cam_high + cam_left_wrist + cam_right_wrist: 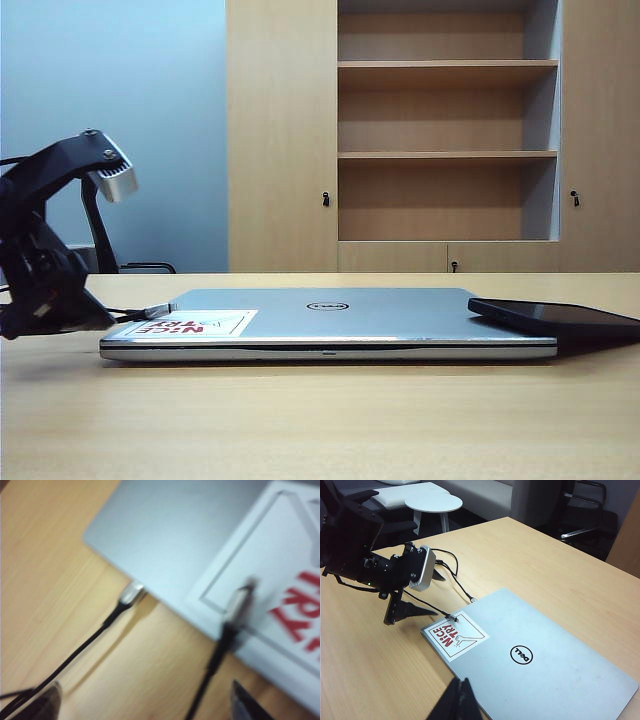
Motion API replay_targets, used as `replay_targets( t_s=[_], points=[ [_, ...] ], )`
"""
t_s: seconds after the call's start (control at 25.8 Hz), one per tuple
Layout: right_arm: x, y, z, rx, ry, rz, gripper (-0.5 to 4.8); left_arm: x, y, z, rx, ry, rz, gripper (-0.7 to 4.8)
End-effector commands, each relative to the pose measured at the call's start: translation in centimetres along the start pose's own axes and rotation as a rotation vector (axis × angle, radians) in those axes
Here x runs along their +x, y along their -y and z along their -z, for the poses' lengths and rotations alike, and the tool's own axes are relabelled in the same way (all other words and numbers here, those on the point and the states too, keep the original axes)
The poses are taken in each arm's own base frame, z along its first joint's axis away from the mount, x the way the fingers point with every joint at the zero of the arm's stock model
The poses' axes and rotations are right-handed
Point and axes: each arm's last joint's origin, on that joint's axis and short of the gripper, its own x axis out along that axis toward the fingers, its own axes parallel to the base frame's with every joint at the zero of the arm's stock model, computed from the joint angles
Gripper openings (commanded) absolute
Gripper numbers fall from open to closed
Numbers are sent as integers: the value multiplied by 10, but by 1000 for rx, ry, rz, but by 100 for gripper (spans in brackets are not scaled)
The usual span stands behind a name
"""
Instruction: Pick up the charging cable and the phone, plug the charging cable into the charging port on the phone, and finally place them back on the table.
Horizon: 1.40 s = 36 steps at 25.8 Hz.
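Even, bright indoor light with soft shadows under the laptop [330, 322] on the desk [300, 420]; the left wrist view is smeared by blur, the others sharp.

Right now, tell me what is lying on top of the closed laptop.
On the silver laptop lie a red-and-white sticker, one plug of the charging cable resting on that sticker, and the phone overhanging its far corner. Whatever the phone covers is hidden.
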Motion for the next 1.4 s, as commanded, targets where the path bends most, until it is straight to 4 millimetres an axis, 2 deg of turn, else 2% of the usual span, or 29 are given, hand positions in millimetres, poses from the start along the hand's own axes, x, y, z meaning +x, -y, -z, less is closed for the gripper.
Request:
replay_targets(
  t_s=[0.04, 0.27, 0.78, 1.09, 1.12, 1.2, 1.24, 1.28, 1.4],
  points=[
    [-2, 1, -4, -5, 29, 5, -6, 0, -4, 0, 0, 10, -21, 430],
    [-1, 1, -4, -5, 28, 5, -6, 11, 1, 5, 1, 1, -5, 430],
    [-1, 1, -4, -5, 29, 9, -6, 17, 2, 5, 7, 25, -19, 431],
    [-2, 1, -7, -8, 56, 13, -6, 27, 11, 2, 27, 57, -2, 416],
    [-2, 1, -7, -8, 58, 13, -6, 27, 11, 2, 27, 56, -1, 390],
    [-2, 1, -7, -8, 57, 13, -6, 27, 11, 2, 14, 57, -1, 190],
    [-1, 1, -7, -8, 57, 13, -6, 27, 11, 2, 13, 59, -3, 25],
    [-1, 1, -7, -8, 56, 13, -6, 27, 11, 2, 12, 59, -3, -9],
    [-1, 2, -7, -7, 53, 31, -6, 27, 12, 1, -39, 63, 3, -6]
  ],
)
